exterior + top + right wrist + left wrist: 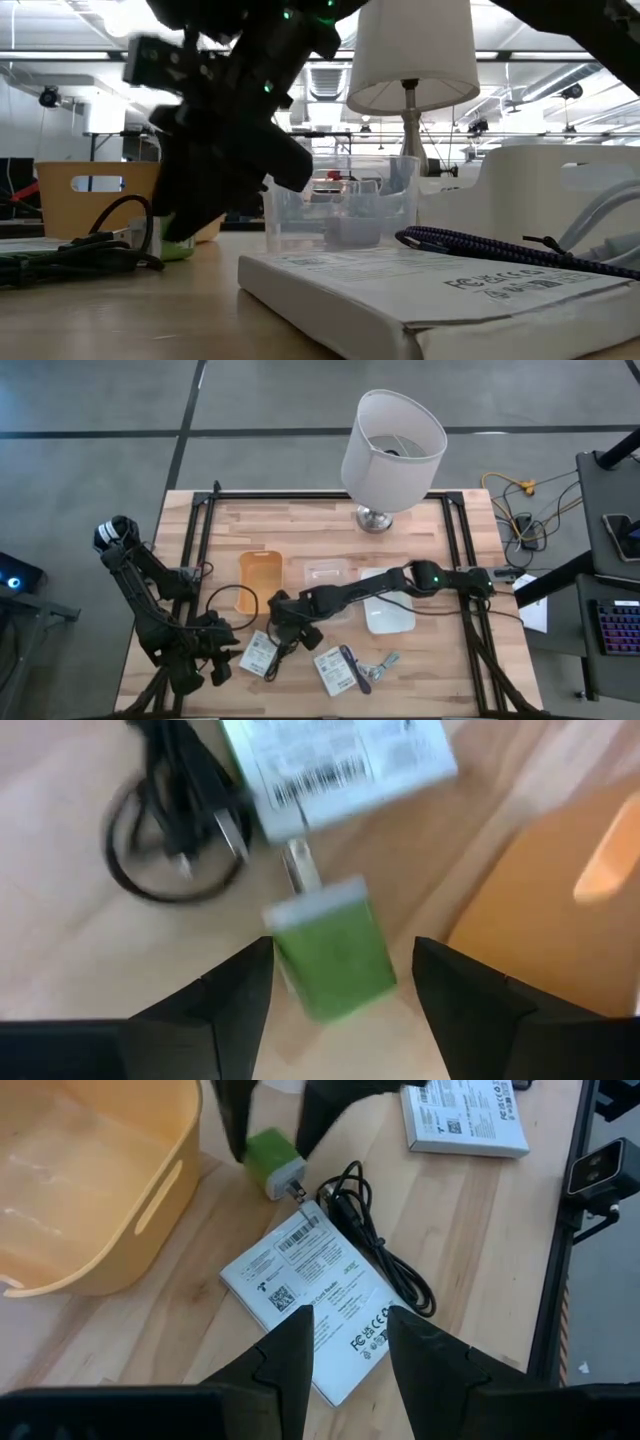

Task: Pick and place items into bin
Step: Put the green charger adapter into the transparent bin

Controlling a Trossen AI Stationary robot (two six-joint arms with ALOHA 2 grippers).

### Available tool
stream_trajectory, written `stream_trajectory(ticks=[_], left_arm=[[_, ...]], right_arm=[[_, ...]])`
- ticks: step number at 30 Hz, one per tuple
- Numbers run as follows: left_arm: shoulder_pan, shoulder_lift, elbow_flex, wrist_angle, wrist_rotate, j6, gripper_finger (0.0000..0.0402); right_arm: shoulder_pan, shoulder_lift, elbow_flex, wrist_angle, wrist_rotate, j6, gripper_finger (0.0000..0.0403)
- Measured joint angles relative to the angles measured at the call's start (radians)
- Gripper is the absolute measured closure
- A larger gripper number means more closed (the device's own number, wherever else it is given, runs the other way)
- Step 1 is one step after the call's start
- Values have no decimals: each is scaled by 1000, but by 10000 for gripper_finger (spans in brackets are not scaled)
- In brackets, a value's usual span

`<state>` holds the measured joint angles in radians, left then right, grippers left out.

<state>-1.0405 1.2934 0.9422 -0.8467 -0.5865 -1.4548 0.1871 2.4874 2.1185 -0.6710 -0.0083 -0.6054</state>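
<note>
A little green-and-white block [335, 960] lies on the table beside the orange bin [560, 890], its prongs toward a white label card [340, 765]. My right gripper [342, 948] is open, one finger on each side of the block; I cannot tell whether they touch it. The block also shows in the left wrist view [272, 1160]. My left gripper [347, 1315] is partly open and empty above the same card [310, 1290]. A thin black cable [375, 1230] lies coiled by that card. A second card [333, 670], a dark braided cable and a light-grey cable [385, 663] lie near the front edge.
A clear plastic container [327, 573] and a white box [388, 615] sit mid-table under my right arm. A lamp [392, 450] stands at the far edge. The orange bin [260, 580] stands just beyond my right gripper [283, 622], and my left gripper [218, 665] is close by.
</note>
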Motion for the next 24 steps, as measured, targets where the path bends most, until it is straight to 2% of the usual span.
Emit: stream_trajectory(ticks=[3,7,19,24], left_arm=[[0,0,0,0,0,0,288],[0,0,0,0,0,3,288],[0,0,0,-3,0,3,288],[0,0,0,-3,0,2,288]], right_arm=[[-2,1,0,-21,-12,14,180],[5,1,-1,-58,-80,82,180],[23,5,0,-54,-69,56,181],[25,5,0,-54,-69,56,199]])
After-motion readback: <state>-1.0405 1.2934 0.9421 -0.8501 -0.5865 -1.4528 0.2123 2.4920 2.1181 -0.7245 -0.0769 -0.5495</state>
